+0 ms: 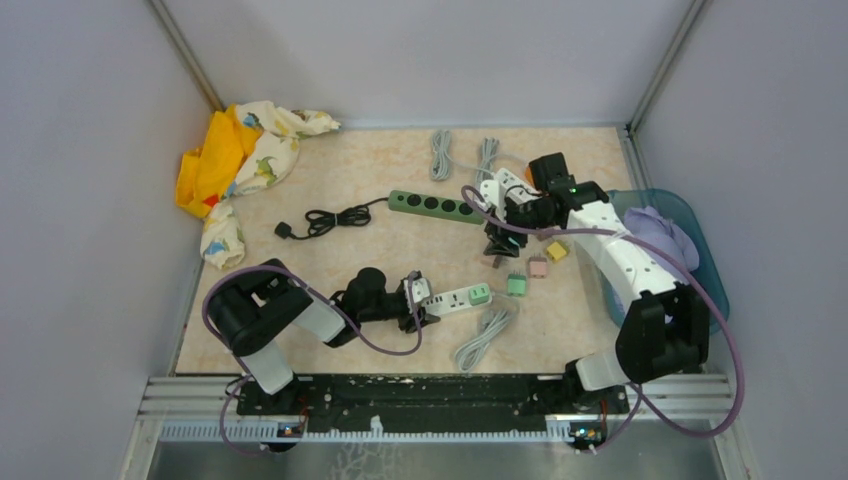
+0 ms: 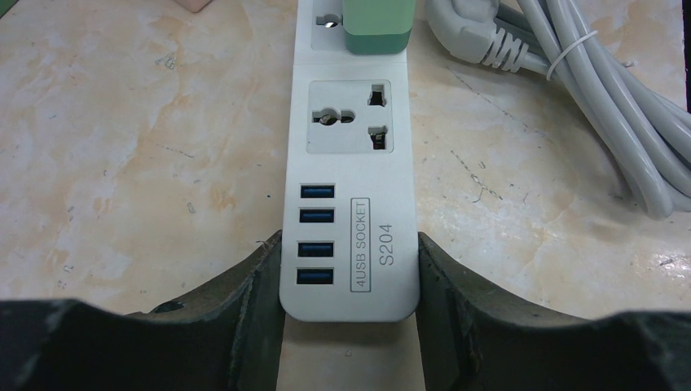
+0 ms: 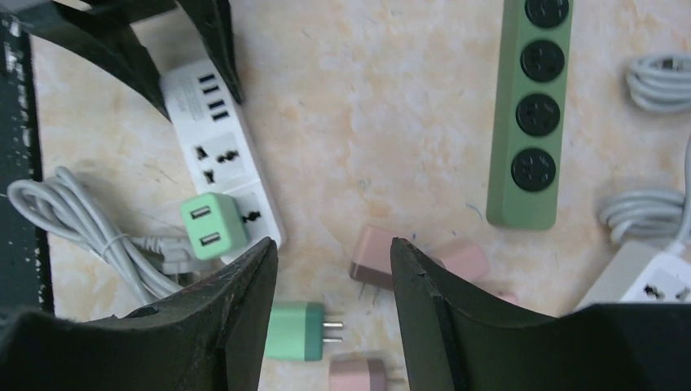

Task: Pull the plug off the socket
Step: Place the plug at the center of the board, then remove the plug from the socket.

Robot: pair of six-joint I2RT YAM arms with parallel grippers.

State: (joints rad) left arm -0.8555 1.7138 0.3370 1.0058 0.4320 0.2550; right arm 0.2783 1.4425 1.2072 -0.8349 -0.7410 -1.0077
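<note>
- While the green plug (image 3: 212, 226) sits seated in the end outlet of the white power strip (image 2: 350, 163), I judge the pull itself not yet done. Only the bracing half of the job looks to be in place.
- My left fingers (image 2: 261, 285) clamp the strip at its USB end, one on each long side, pinning it against the bench (image 2: 122, 147).
- My right fingers (image 3: 236, 318) stand moderately apart and hold nothing. They hang above the bench, looking down on it.
- From the right wrist view, the plug lies off to one side of the gap, just beside one fingertip and not between the two.
- Under that gap I see bare bench, with a loose pink plug (image 3: 375, 259) at its edge and a loose green plug (image 3: 297, 331) lying nearer one finger.
- What is left, as I read it: bring the right fingers over the seated plug, close on its body, then draw it out while the left keeps the strip down.
</note>
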